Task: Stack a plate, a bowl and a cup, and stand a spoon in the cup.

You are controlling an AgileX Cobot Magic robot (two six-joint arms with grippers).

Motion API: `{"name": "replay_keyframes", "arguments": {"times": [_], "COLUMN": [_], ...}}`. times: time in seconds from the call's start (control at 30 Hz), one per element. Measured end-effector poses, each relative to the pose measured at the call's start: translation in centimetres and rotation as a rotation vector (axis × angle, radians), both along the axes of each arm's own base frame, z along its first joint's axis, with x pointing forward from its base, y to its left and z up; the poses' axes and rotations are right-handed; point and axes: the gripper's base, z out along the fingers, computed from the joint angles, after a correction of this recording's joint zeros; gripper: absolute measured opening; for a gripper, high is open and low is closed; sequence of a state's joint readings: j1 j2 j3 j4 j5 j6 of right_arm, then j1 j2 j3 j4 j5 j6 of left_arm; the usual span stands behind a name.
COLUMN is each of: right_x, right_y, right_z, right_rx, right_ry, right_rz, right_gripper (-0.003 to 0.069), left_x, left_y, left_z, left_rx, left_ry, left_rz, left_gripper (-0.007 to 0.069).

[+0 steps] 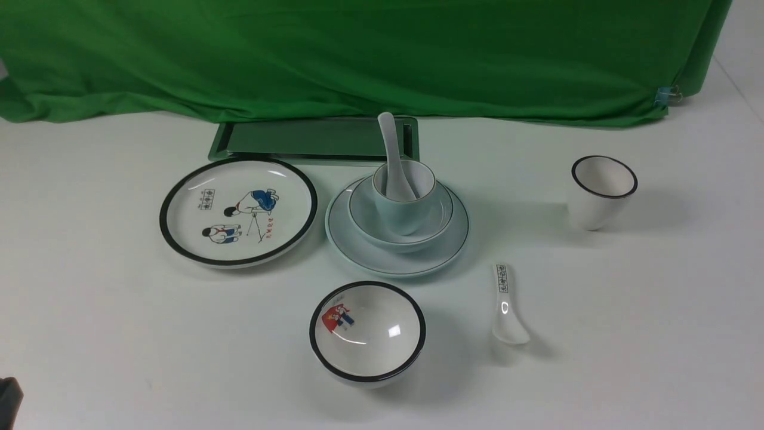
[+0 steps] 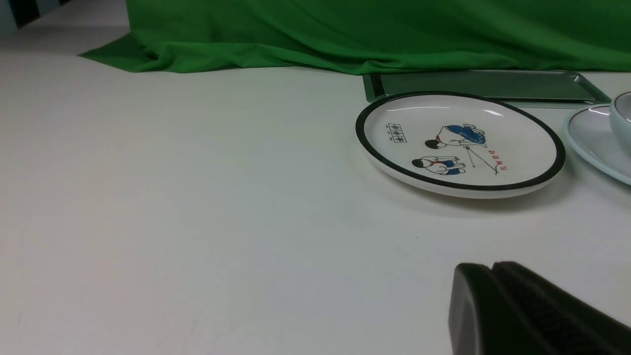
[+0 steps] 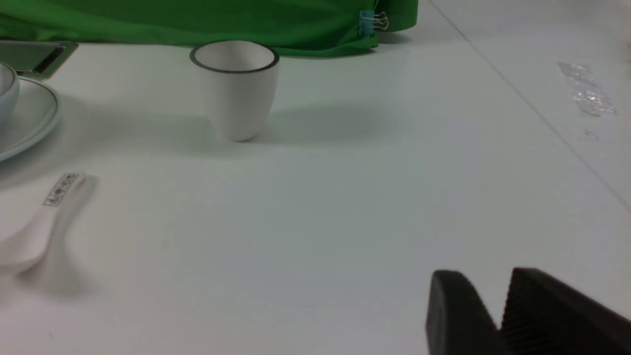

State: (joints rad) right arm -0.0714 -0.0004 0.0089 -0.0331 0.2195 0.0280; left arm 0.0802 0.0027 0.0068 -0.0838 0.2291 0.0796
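Observation:
The pale blue plate [image 1: 364, 248] lies at the table's middle with the plain bowl [image 1: 439, 218] on it. The pale blue cup [image 1: 406, 218] stands in the bowl. The white spoon [image 1: 389, 143] stands in the cup, handle up and leaning back. The plate's edge also shows in the left wrist view [image 2: 589, 143] and in the right wrist view [image 3: 29, 118]. My left gripper [image 2: 493, 266] is shut and empty, low over bare table far to the left of the stack. My right gripper [image 3: 485, 273] is slightly open and empty, over bare table to the right.
A black-rimmed cartoon plate [image 1: 239, 209] lies left of the stack. A black-rimmed bowl [image 1: 367, 331] sits in front of it. A spoon with black characters [image 1: 506, 304] lies front right. A white black-rimmed cup [image 1: 603, 191] stands far right. A metal tray [image 1: 310, 138] and green cloth [image 1: 358, 54] are behind.

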Motion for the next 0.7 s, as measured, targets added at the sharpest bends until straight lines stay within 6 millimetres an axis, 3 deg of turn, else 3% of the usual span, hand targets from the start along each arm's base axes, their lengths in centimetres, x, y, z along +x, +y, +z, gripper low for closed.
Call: {"name": "replay_keyframes", "arguments": {"times": [0.7], "right_x": [0.00], "right_y": [0.00], "right_z": [0.00], "right_rx": [0.001], "right_ry": [0.000], "right_rz": [0.000], "right_gripper": [0.0210], "left_x": [0.00], "left_y": [-0.01], "left_z": [0.00], "left_rx": [-0.003], "left_ry": [0.000], "left_rz": [0.000], "left_gripper": [-0.0029]}}
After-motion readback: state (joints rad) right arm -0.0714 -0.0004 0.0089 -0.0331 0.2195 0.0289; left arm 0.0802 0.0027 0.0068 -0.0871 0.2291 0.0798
